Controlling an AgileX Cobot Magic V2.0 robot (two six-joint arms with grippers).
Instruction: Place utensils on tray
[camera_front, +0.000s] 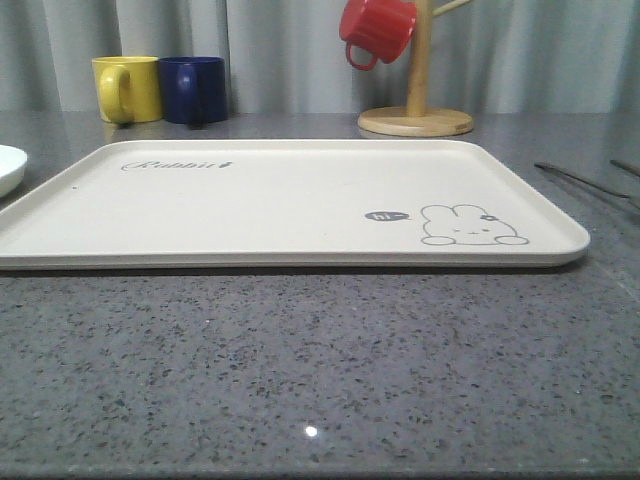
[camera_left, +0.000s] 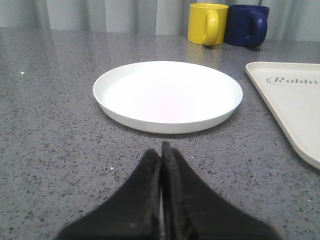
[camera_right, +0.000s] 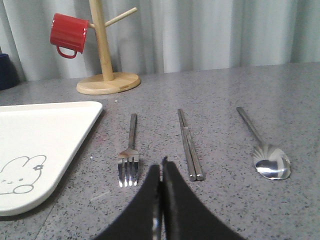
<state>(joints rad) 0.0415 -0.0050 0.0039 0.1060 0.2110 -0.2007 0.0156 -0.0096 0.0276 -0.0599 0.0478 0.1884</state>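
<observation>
- Task status: not started. The tray (camera_front: 290, 205) lies on the grey table (camera_front: 300, 380) with nothing on its surface.
- Utensil position: the fork (camera_right: 130, 152), the chopsticks (camera_right: 190, 147) and the spoon (camera_right: 262, 145) lie side by side on the table, beside the tray's right edge and apart from it.
- Right pincer (camera_right: 161, 167): jaws pressed together, holding nothing, tips just short of the gap between fork and chopsticks.
- Left pincer (camera_left: 161, 152): jaws pressed together, holding nothing, facing the white plate (camera_left: 167, 95).
- Remaining work: all three utensil items still require transfer onto the tray.
- Visibility limits: in the front view the utensils appear as thin dark lines cut off at the right edge; the tray is cropped in both wrist views.
</observation>
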